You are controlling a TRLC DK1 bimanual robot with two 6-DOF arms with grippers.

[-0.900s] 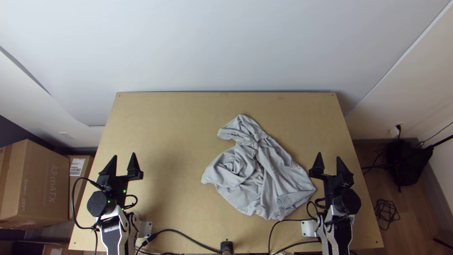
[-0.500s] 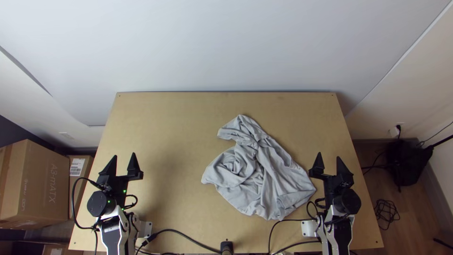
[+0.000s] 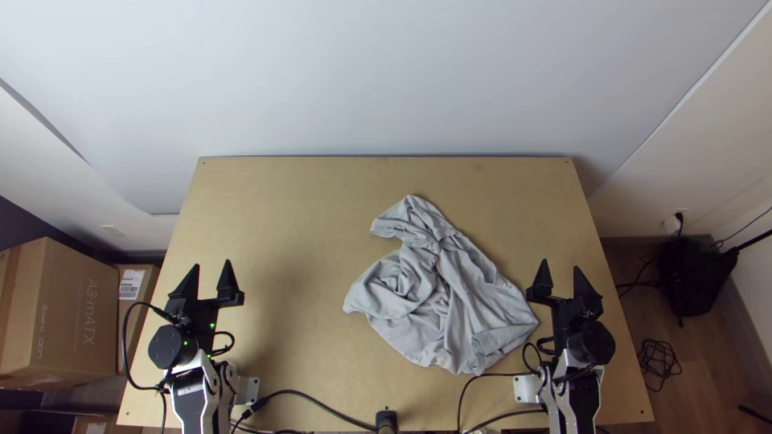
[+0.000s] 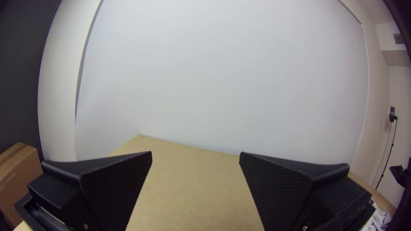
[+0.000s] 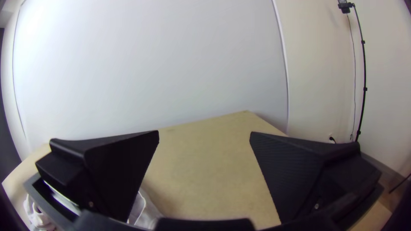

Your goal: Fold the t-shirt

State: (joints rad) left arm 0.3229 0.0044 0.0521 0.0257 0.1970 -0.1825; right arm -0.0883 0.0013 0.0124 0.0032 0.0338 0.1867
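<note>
A light grey t-shirt lies bunched and wrinkled right of the table's middle, one narrow part pointing to the far edge. My left gripper stands open at the table's left side, well apart from the cloth. Just right of the shirt, my right gripper is open with nothing between its fingers. In the left wrist view, my left gripper has its two fingers wide apart. The right wrist view shows my right gripper spread likewise, with part of the shirt beside one finger.
Bare wooden table extends left of and beyond the shirt. Black cables run along the near edge, one loop close to the shirt's near side. Cardboard boxes stand off the left side; a white wall rises behind the table.
</note>
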